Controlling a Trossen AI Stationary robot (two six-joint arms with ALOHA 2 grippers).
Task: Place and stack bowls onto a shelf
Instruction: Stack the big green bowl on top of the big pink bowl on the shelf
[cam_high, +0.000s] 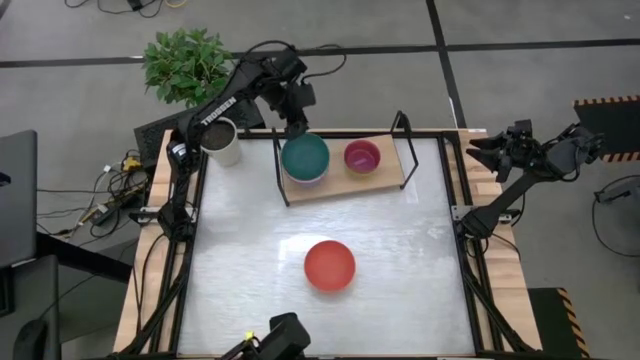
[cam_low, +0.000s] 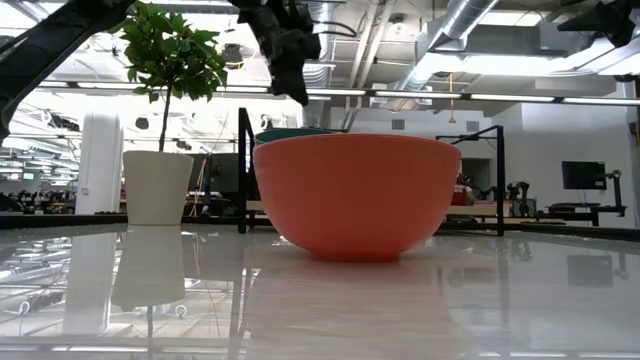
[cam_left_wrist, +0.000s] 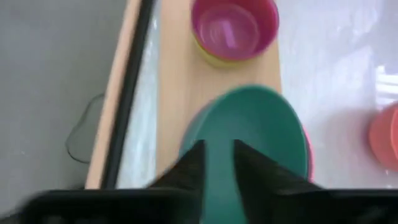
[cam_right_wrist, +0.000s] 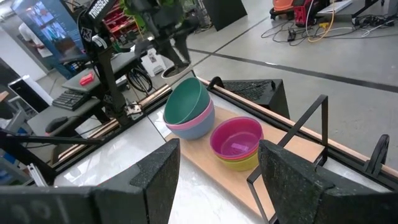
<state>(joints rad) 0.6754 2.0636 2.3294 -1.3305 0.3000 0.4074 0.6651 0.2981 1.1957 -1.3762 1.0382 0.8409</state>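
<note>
The shelf (cam_high: 338, 182) stands at the table's far edge. On its left end a teal bowl (cam_high: 305, 158) sits tilted in a pink bowl (cam_right_wrist: 200, 118), which sits in a blue one (cam_right_wrist: 200, 129). On its right end a purple bowl (cam_high: 362, 156) sits in a yellow one (cam_right_wrist: 239, 163). An orange-red bowl (cam_high: 329, 265) rests upright on the table's middle. My left gripper (cam_high: 296, 128) hovers just above the teal bowl's far rim, fingers a little apart, touching nothing (cam_low: 300, 95). My right gripper (cam_right_wrist: 219, 149) is open and waits beyond the table's right edge (cam_high: 505, 150).
A white plant pot (cam_high: 222, 140) with a green plant stands at the table's far left corner, close beside my left arm. Black metal end frames (cam_high: 403, 135) rise at both ends of the shelf. Bare tabletop lies around the orange-red bowl.
</note>
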